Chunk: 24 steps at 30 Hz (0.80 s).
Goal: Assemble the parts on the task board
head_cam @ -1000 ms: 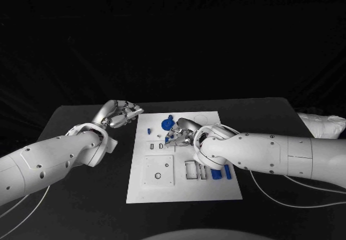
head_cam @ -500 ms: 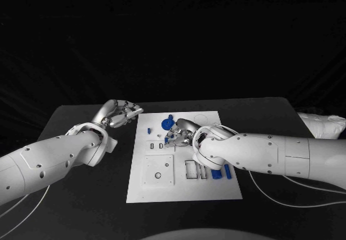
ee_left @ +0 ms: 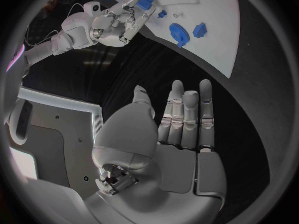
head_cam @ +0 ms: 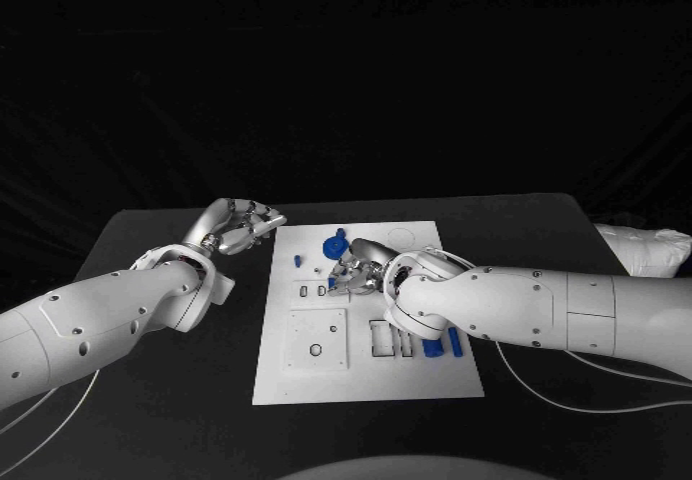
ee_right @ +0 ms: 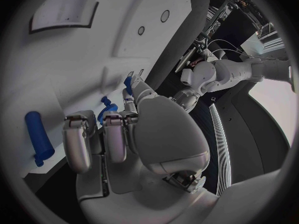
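The white task board [head_cam: 378, 380] lies in the middle of the black table. My right hand [head_cam: 361, 272] hovers low over its far middle and pinches a small blue part [head_cam: 335, 283] at its fingertips; the same blue part [ee_left: 144, 2] also appears in the left wrist view. My left hand [head_cam: 240, 226] is off the board's far left corner, fingers straight and holding nothing. A blue gear [head_cam: 335, 243] and a small blue peg [head_cam: 299, 261] lie on the far end. Two blue pieces [head_cam: 433, 348] lie by the slots on the board's right side.
A square recessed plate [head_cam: 317, 340] and narrow slots [head_cam: 382, 340] occupy the board's near half. A white bundle [head_cam: 643, 250] sits at the table's right edge. A blue cylinder [ee_right: 39, 137] lies on the board close to my right hand.
My right hand has crept slightly left and nearer along the board with the blue part. The left hand has stayed where it was.
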### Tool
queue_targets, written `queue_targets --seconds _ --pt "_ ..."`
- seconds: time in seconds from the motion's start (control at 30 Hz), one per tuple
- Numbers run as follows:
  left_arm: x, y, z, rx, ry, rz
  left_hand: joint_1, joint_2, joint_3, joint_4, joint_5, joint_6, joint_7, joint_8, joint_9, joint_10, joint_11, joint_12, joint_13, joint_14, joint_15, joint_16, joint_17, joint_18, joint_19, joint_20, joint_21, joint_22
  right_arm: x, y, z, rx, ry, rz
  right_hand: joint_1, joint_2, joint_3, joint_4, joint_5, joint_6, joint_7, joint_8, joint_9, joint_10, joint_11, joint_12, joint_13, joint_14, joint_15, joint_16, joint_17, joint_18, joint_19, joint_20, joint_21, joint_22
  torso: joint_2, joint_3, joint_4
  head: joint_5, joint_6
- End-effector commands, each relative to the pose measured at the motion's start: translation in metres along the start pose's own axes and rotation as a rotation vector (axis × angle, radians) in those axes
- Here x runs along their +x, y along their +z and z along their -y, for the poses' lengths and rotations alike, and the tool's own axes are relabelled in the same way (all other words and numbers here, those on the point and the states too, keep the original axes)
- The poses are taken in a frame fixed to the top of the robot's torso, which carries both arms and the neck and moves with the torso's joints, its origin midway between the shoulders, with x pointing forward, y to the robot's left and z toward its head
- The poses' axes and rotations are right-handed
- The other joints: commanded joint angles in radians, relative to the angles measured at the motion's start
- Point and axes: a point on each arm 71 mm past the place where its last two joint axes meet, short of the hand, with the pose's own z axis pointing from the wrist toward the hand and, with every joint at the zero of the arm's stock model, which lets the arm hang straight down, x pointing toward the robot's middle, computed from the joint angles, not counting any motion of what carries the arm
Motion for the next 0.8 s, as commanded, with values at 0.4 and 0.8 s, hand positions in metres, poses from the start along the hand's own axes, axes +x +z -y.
queue_targets --seconds 0.4,0.8 --pt "0.0007 0.0001 0.0023 0.015 -0.002 -0.006 0.006 0.001 -0.008 -0.001 0.004 0.003 0.0 -0.004 0.001 0.007 0.0 -0.005 -0.001 0.005 0.0 -0.003 0.001 0.007 0.007 -0.002 -0.002 0.0 0.0034 -0.0002 0.0006 0.006 -0.021 -0.016 0.005 0.013 -0.008 -0.007 -0.003 -0.004 0.005 -0.01 -0.004 0.108 0.008 -0.003 0.258 0.104 0.012 0.004 0.263 -0.007 0.105 0.014 0.004 0.263 -0.001 -0.0002 0.0002 -0.001 0.0" --pt "-0.0001 -0.0005 0.002 0.015 -0.001 -0.004 0.008 0.002 -0.008 -0.001 0.005 0.003 0.0 -0.005 0.001 0.008 0.0 -0.005 -0.002 0.006 0.0 -0.003 0.001 0.007 0.008 -0.002 -0.004 0.0 0.0041 -0.0012 0.0023 0.008 -0.024 -0.021 0.006 -0.011 -0.019 -0.021 -0.012 -0.01 0.012 -0.02 -0.01 0.108 0.017 -0.003 0.258 0.104 0.018 0.004 0.263 -0.007 0.105 0.021 0.004 0.263 -0.001 -0.0004 -0.001 -0.002 0.0"
